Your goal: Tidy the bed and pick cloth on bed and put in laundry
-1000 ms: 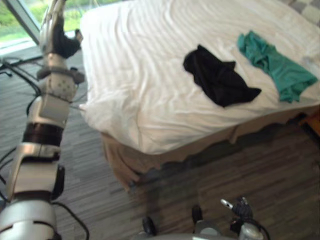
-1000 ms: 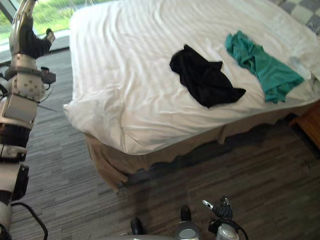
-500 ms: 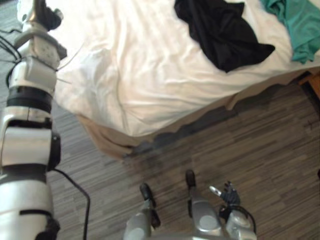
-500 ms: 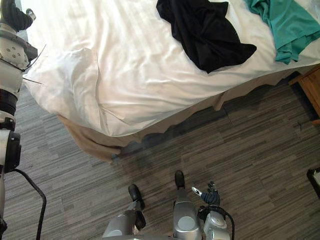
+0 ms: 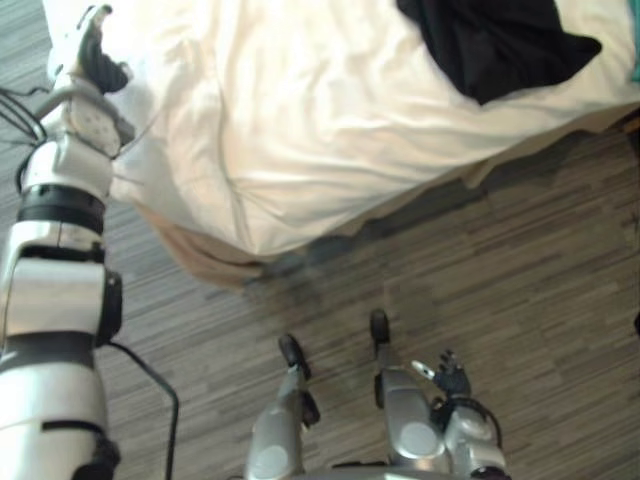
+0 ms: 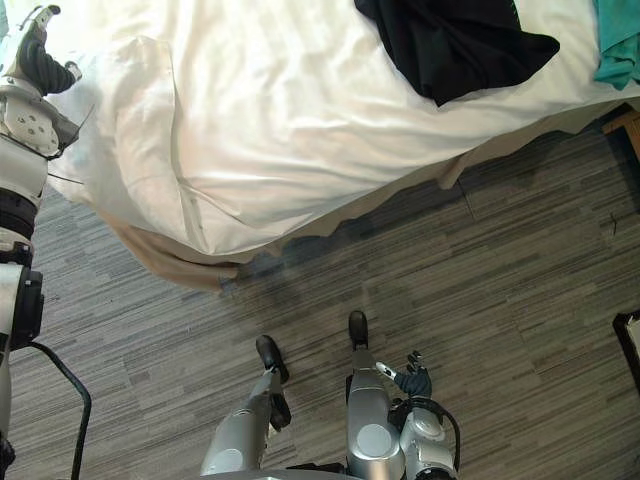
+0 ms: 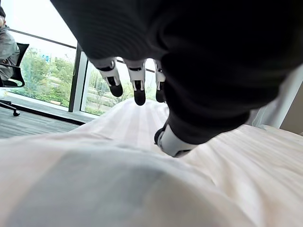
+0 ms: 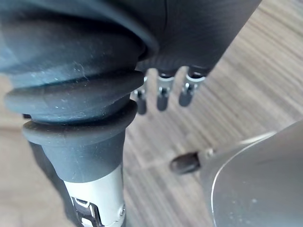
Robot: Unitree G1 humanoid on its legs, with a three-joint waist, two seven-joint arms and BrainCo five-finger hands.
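The black cloth (image 6: 460, 45) runs off the top edge, and just a corner of the teal cloth (image 6: 620, 50) shows at the right edge. The bed (image 6: 300, 120) is cut off along the top too. In the left wrist view a seated person (image 7: 5, 49) is cropped by the edge.

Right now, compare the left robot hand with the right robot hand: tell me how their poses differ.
The left robot hand is raised over the corner of the white sheet; the right robot hand hangs low, over the wood floor. The left reaches far forward; the right is drawn in close. Both have relaxed fingers and hold nothing.
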